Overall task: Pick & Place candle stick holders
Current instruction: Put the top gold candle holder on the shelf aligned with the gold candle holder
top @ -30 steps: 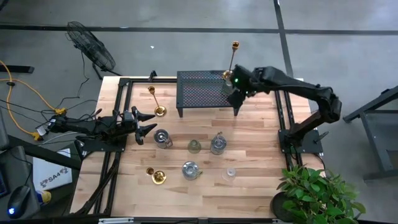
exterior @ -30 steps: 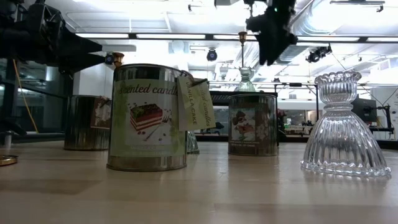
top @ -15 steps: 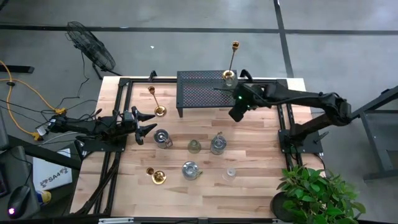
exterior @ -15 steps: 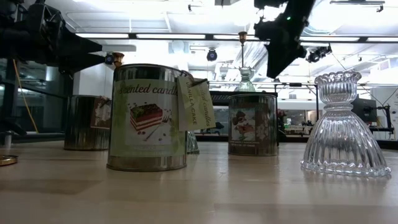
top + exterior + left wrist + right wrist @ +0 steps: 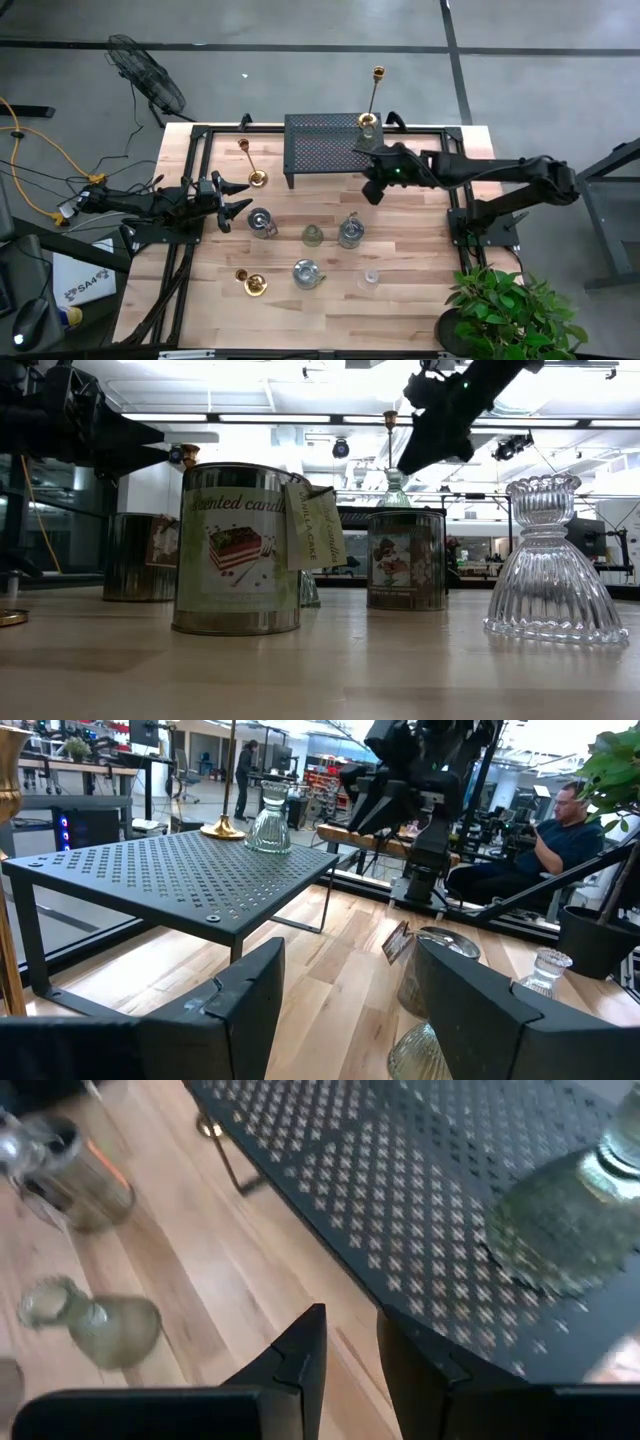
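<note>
Holders (image 5: 312,235) are sitting mid-table, two more on the stand (image 5: 320,150). Right gripper (image 5: 372,190) is hanging empty off its corner, fingers nearly together (left gripper (image 5: 232,197) is waiting, spread apart). Any sideways swing risks toppling the gold stick (image 5: 372,100).

Wooden desk (image 5: 420,290), black mesh stand (image 5: 325,150) at its far edge, scented-candle tins (image 5: 238,550), potted plant (image 5: 510,310) at the corner, floor fan (image 5: 145,75), seated person (image 5: 560,830) beyond.

Two dark jointed arms; the right arm (image 5: 480,168) shows a green light.
</note>
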Robot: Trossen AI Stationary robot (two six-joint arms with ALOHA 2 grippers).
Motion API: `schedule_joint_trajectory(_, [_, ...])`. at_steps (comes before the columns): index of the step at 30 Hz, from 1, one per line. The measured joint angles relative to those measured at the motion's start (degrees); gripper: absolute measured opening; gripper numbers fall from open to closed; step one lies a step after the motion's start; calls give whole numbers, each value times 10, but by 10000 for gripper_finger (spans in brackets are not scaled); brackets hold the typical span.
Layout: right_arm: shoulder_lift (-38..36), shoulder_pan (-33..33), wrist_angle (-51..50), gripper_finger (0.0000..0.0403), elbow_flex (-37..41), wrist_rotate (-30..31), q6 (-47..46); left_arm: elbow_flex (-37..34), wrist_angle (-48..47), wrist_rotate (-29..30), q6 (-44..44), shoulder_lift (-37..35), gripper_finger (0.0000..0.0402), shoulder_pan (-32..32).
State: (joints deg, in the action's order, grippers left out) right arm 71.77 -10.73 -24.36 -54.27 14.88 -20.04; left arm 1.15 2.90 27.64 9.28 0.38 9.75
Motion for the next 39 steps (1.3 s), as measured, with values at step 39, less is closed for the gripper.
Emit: schedule_joint_trajectory(39, [0, -44, 212, 84, 116, 62, 53, 0, 0, 0, 0, 0, 218, 0])
